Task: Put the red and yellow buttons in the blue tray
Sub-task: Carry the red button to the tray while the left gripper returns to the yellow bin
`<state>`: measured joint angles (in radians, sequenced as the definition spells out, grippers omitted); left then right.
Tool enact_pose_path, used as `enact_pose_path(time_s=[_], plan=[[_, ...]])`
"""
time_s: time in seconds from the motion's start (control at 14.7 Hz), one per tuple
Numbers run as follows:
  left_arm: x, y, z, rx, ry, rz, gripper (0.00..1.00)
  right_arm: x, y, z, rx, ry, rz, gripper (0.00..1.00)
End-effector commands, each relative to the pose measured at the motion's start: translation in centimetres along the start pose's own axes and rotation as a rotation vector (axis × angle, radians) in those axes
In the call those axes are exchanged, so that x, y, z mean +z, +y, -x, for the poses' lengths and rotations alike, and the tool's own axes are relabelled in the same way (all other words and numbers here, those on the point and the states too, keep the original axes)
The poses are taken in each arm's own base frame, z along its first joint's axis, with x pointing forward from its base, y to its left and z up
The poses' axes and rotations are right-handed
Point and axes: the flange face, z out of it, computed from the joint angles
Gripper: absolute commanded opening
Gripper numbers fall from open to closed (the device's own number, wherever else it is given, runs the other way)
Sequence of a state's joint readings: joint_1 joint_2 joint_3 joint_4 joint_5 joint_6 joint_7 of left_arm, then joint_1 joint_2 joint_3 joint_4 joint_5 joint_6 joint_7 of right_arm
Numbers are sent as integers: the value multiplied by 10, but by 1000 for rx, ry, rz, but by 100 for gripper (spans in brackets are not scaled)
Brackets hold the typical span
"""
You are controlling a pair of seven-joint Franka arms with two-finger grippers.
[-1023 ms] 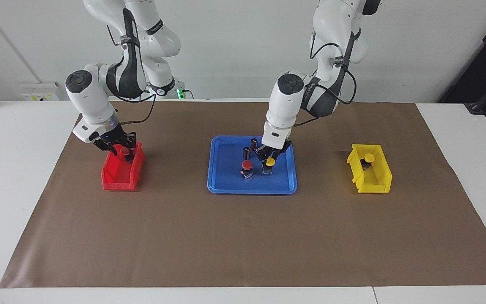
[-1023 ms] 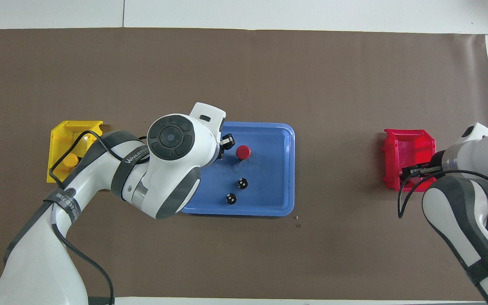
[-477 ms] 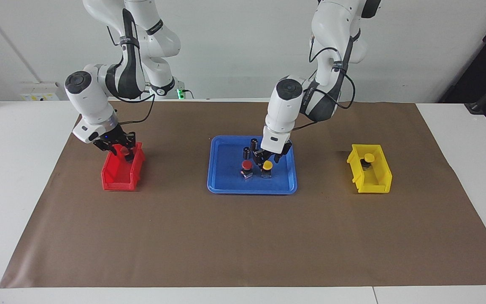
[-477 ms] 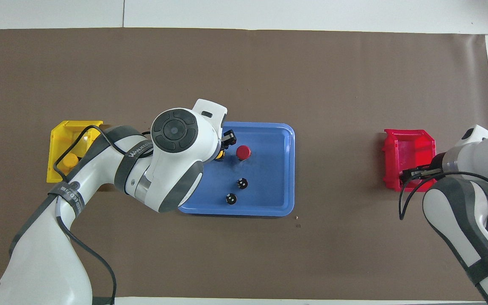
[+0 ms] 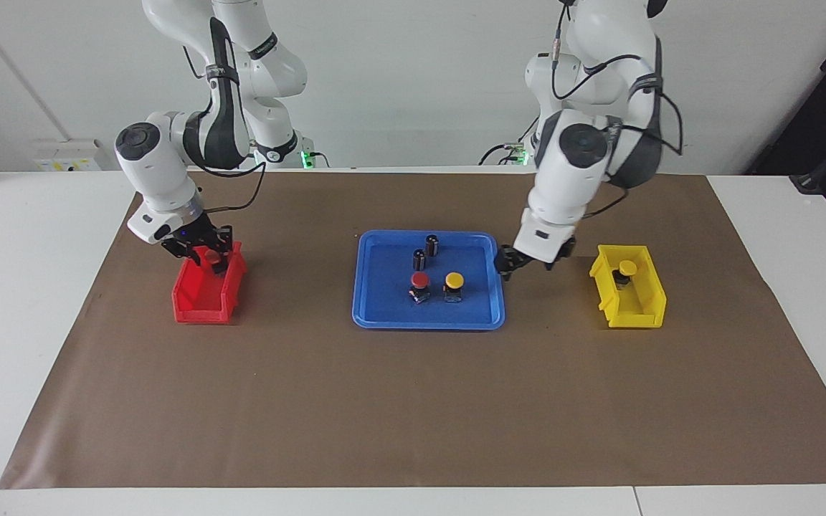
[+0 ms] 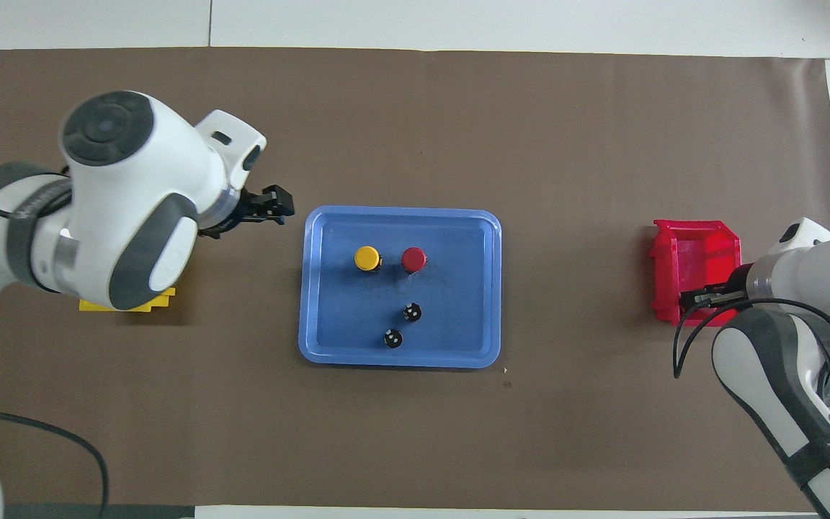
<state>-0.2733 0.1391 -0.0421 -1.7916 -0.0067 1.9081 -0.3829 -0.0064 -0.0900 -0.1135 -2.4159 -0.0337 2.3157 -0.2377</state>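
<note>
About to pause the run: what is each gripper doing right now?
Left gripper: open, empty, beside the blue tray.
Right gripper: half open around a red button in the red bin.

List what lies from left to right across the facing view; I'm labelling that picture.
red bin → tray's red button → tray's yellow button → left gripper → yellow bin

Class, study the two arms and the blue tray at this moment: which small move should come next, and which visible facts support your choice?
Probably the right gripper grips the red button in the red bin, to lift it toward the blue tray. The tray holds one red button, one yellow button and two black pieces; the left gripper, empty, hangs between the tray and the yellow bin.
</note>
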Motion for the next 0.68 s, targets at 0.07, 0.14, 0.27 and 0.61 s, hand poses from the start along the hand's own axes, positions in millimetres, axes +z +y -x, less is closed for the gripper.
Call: enact_pose_path(time_s=[0.07, 0.14, 0.27, 0.61], plan=[[-86, -134, -3, 208, -23, -5, 100, 1, -1, 7, -22, 19, -8, 38], [-105, -153, 0, 223, -24, -2, 100, 1, -2, 6, -25, 17, -8, 30], [-129, -163, 7, 222, -20, -2, 100, -8, -1, -2, -35, 21, -5, 18], [-75, -158, 18, 173, 73, 16, 100, -84, 12, -63, -108, -95, -10, 17]])
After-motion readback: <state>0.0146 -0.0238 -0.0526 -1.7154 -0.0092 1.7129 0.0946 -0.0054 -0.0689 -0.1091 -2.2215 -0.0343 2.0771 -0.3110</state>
